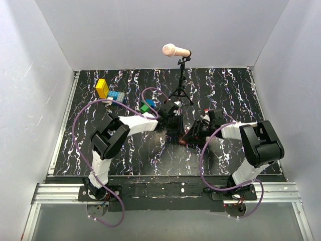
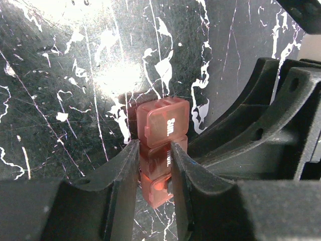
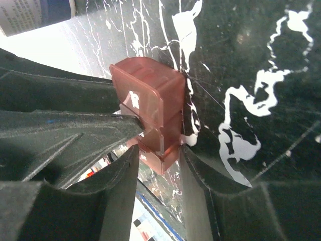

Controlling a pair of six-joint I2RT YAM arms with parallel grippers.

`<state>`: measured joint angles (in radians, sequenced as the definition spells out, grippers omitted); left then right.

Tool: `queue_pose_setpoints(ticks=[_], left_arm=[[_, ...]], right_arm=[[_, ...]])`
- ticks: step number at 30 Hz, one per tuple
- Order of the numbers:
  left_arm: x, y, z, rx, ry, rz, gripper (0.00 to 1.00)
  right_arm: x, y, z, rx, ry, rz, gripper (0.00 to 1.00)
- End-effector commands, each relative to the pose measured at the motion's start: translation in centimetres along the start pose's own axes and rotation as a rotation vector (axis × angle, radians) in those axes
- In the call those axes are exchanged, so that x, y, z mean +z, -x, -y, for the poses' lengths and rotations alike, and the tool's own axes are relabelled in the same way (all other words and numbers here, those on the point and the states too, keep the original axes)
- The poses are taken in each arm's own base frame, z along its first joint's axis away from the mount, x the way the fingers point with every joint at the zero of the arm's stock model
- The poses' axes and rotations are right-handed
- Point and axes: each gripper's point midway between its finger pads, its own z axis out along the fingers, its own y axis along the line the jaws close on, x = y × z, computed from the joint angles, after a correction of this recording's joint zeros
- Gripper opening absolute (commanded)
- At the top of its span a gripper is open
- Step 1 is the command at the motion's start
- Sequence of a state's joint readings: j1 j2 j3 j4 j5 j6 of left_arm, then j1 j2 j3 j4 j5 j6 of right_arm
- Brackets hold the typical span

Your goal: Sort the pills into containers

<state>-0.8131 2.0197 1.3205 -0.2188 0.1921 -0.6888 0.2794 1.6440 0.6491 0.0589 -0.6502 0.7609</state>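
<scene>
Box (image 2: 163, 120) in clench of left pincer (image 2: 154, 149), lower end hidden; right pincer (image 3: 158, 150) astride it, grip indiscernible

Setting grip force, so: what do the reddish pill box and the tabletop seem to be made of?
Pill box: translucent reddish plastic, glossy; light shows through its walls, moulded lid seams. Tabletop: hard glossy black with white marble-like veins; bright glare patches sit on it. Stone or printed laminate, cannot tell.
</scene>
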Motion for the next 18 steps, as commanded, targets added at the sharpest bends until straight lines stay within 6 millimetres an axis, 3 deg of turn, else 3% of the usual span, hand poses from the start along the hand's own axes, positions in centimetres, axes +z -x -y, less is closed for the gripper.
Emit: queue_pose_setpoints(ticks=[1, 13, 18], left_arm=[[0.9, -3.7, -3.2, -0.008, 0.095, -0.102, 0.21], [0.9, -4.0, -3.4, -0.017, 0.099, -0.109, 0.20], [0.7, -3.9, -3.3, -0.009, 0.094, -0.104, 0.20]], right_arm=[[1.1, 0.9, -0.7, -0.019, 0.012, 0.009, 0.43], [1.3, 0.6, 2.6, 0.003, -0.180, 0.006, 0.23], [1.0, 0.7, 1.2, -0.029, -0.123, 0.015, 0.26]])
